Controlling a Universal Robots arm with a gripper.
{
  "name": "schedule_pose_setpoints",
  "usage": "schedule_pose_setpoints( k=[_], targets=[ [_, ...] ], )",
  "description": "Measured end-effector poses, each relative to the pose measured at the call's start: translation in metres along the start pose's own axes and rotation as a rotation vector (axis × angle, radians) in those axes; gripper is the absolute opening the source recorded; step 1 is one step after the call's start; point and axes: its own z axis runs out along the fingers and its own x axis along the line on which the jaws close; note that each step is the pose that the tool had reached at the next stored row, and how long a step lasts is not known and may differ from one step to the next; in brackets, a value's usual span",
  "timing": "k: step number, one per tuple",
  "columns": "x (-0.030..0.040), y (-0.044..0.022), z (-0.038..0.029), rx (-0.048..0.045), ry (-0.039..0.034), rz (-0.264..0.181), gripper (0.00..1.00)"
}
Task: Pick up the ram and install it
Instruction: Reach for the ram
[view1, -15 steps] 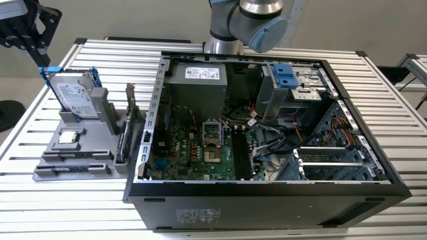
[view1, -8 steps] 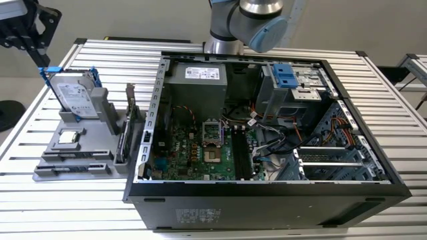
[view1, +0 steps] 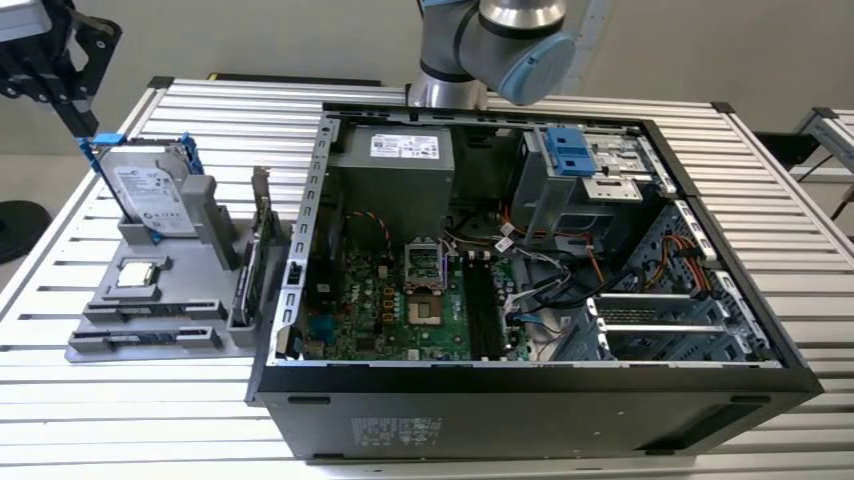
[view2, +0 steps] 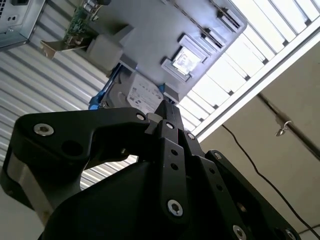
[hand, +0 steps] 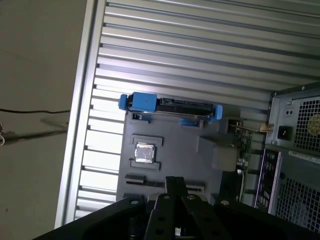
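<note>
I am holding my gripper (view1: 84, 128) at the upper left of the exterior view, fingers pressed together with nothing between them, its tip right at the top corner of the blue-railed hard drive (view1: 144, 190). The ram (view1: 242, 288) is sitting on edge left of centre, in the long low slots at the grey holder tray's (view1: 100, 335) front, below the CPU.

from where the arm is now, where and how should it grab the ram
Take the ram by its upper long edge, near the middle, coming straight down from above. It seems to stand on edge in a slot at the tray's front, below the CPU, so only that top edge is free; the fingers should close across its flat faces.
</note>
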Motion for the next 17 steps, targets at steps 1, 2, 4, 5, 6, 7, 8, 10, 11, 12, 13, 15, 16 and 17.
schedule_pose_setpoints(
  k=[1,2,4,5,6,7,8,10,11,12,13,15,16,17],
  targets=[
    [0.0001,-0.0005,-0.0001,0.0,0.0001,0.0,0.0],
    [0.0001,-0.0009,-0.0001,0.0,0.0002,0.0,0.0],
    [0.0002,-0.0013,-0.0001,0.0,0.0001,0.0,0.0],
    [0.0003,-0.0017,-0.0001,0.0,0.0001,0.0,0.0],
    [0.0003,-0.0021,-0.0001,0.0,0.0001,0.0,0.0],
    [0.0003,-0.0025,-0.0001,0.0,0.0001,0.0,0.0],
    [0.0004,-0.0028,-0.0002,0.0,0.0001,0.0,0.0],
    [0.0005,-0.0038,-0.0002,0.0,0.0001,0.0,0.0],
    [0.0006,-0.0046,-0.0002,0.0,0.0001,0.0,0.0],
    [0.0007,-0.0054,-0.0003,0.0,0.0001,0.0,0.0],
    [0.0009,-0.0063,-0.0003,0.0,0.0001,0.0,0.0],
    [0.0011,-0.0078,-0.0004,0.0,0.0001,0.0,0.0],
    [0.0012,-0.0086,-0.0004,0.0,0.0001,0.0,0.0],
    [0.0013,-0.0093,-0.0004,0.0,0.0001,0.0,0.0]
  ],
)
